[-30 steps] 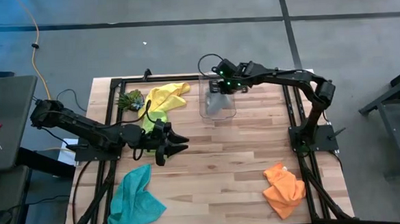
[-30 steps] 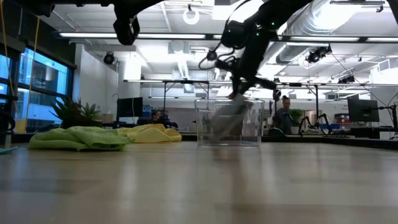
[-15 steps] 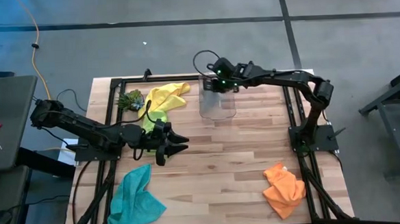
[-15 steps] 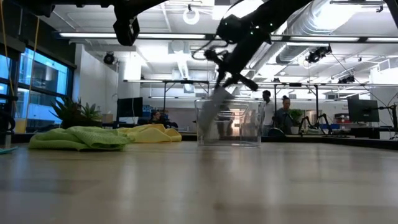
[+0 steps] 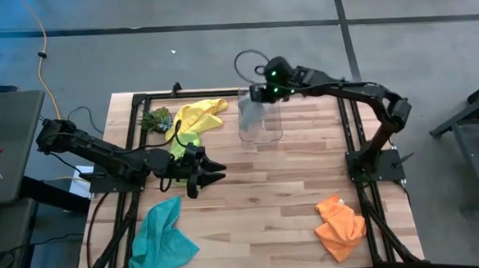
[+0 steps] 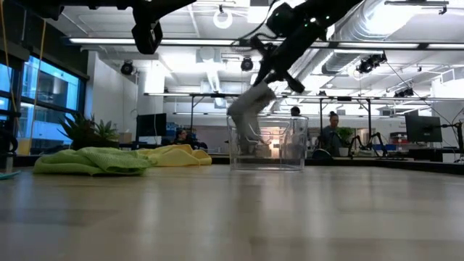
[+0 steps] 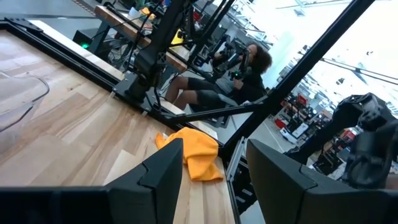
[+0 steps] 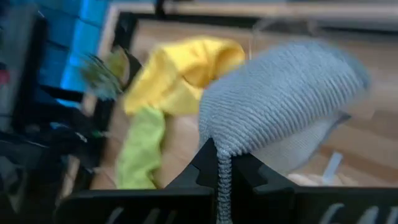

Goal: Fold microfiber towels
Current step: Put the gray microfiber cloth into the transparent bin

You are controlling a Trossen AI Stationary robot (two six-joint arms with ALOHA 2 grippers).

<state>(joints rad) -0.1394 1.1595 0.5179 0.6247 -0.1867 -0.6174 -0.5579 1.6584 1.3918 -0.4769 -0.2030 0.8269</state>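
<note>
— Wooden desk [image 5: 250, 183], seen from above. Where is my right hand [image 5: 260, 94]?

— Clamped on the grey towel [image 5: 251, 111], hanging above the clear box [image 5: 260, 127].

— And my left hand [image 5: 211, 171]?

— Fingers apart, holding nothing, beside the lime green towel [image 5: 184, 144]. Yellow towel [image 5: 199, 115] lies behind it; teal towel [image 5: 160, 236] and orange towel [image 5: 340, 225] sit at the near corners.

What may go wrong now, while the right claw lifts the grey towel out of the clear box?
1. The right claw pinches only an edge of the grey towel; it may slip and fall back.
2. The towel's lower end hangs inside the clear box, so it may drag or tip the box.
3. The yellow towel lies close beside the box; the grey one may land on it.
</note>
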